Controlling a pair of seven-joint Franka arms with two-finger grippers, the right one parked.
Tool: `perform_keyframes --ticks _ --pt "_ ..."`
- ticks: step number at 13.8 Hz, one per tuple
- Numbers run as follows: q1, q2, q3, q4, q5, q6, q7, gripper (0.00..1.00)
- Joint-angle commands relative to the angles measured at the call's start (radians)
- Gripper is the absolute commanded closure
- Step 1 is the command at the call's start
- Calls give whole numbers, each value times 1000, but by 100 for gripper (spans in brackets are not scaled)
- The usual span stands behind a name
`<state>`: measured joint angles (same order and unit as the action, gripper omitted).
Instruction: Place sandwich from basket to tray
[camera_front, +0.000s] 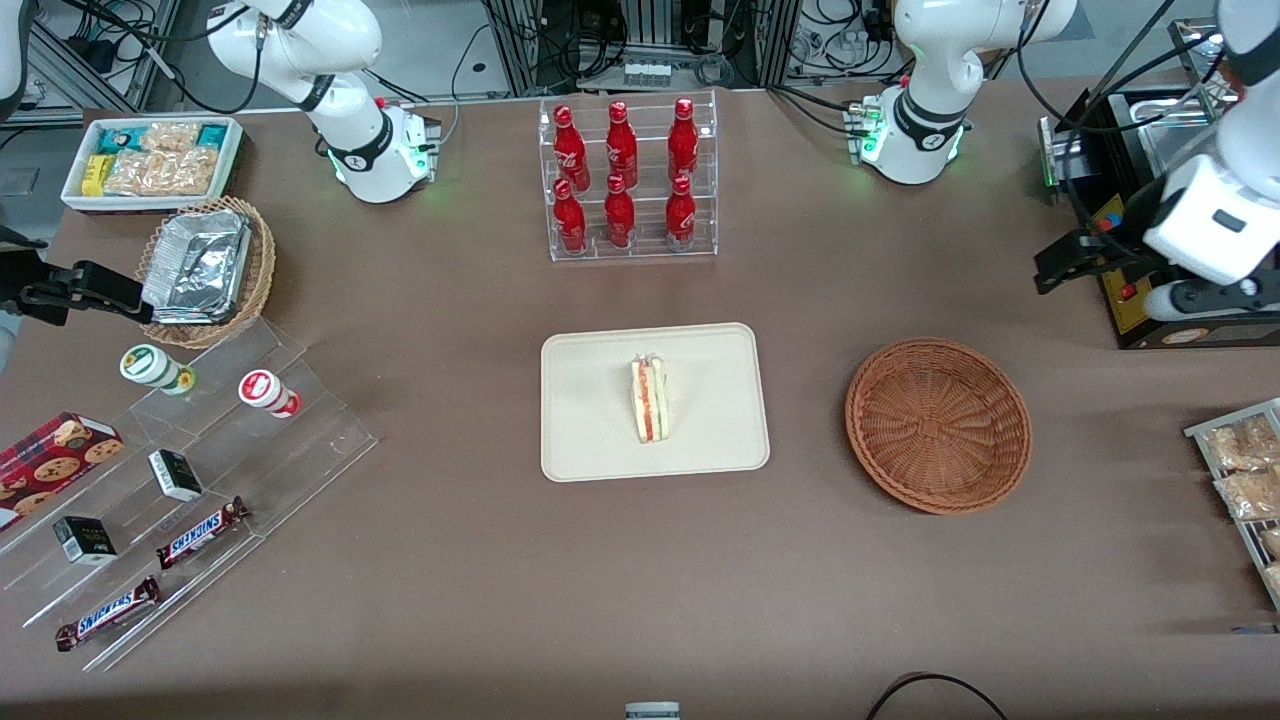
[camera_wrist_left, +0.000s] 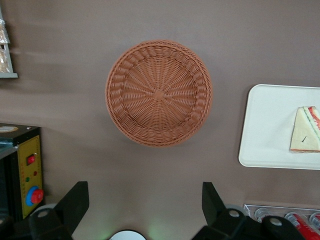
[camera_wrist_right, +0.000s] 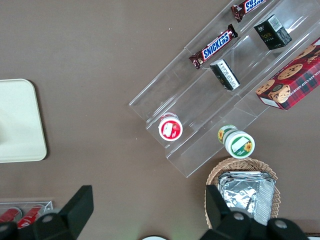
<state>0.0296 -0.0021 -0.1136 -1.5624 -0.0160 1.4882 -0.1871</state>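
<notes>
Sandwich (camera_front: 651, 399), a small triangular wedge of pale cream bread with red and green filling stripes, lies on the flat cream-beige rectangular tray (camera_front: 590, 420), near its middle. The round reddish-brown woven wicker basket (camera_front: 938, 424), beside the tray toward the working arm's end of the table, holds nothing. The left arm's black two-finger gripper (camera_wrist_left: 145, 205) hangs high above the table, farther from the front camera than the basket, with its fingers spread wide and nothing between them. I judge the placing step done; the next move needs probably only a retreat. Part of the sandwich is cut off in the wrist view.
</notes>
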Motion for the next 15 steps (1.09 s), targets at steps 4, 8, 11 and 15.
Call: perform_keyframes --ticks 4,8,11,15 --pt "-45 14 66 47 -7 -14 32 0" --pt "-45 33 69 62 -7 -11 67 0" --pt "-43 44 71 85 -5 -19 95 0" --pt "-40 37 81 87 18 -22 120 0"
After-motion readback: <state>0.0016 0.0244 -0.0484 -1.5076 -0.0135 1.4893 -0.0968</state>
